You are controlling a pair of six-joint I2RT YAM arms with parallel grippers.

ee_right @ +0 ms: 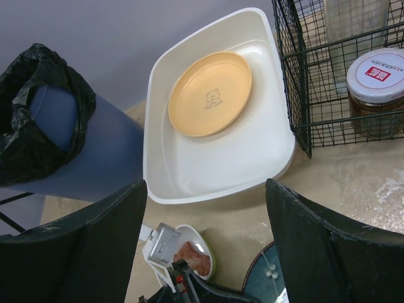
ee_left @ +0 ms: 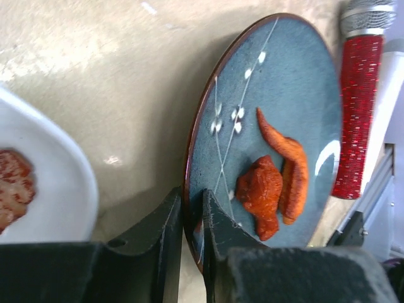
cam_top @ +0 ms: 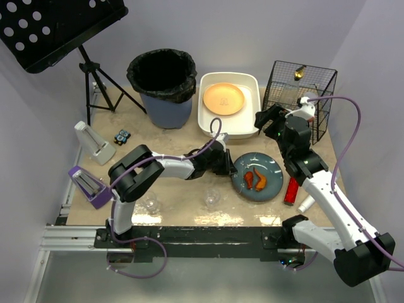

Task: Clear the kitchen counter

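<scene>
While my left hand (ee_left: 192, 203) clamps the near rim of the blue plate (ee_left: 284, 95), which extends straight ahead, my right hand (ee_right: 203, 189), farther off, gapes empty.

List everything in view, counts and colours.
counter: 1, beige, under everything
bin: 1, blue, black bag, back centre
tub: 1, white, back
orange plate: 1, in tub
basket: 1, black wire, back right
jar: 1, white lid, in basket
blue plate: 1, centre right
food pieces: 2, orange-red, on blue plate
glasses: 2, clear, near edge
red tube: 1, right of blue plate
music stand: 1, black, back left
left tool: 1, black, shut on blue plate's rim
right tool: 1, black, open, near tub
</scene>
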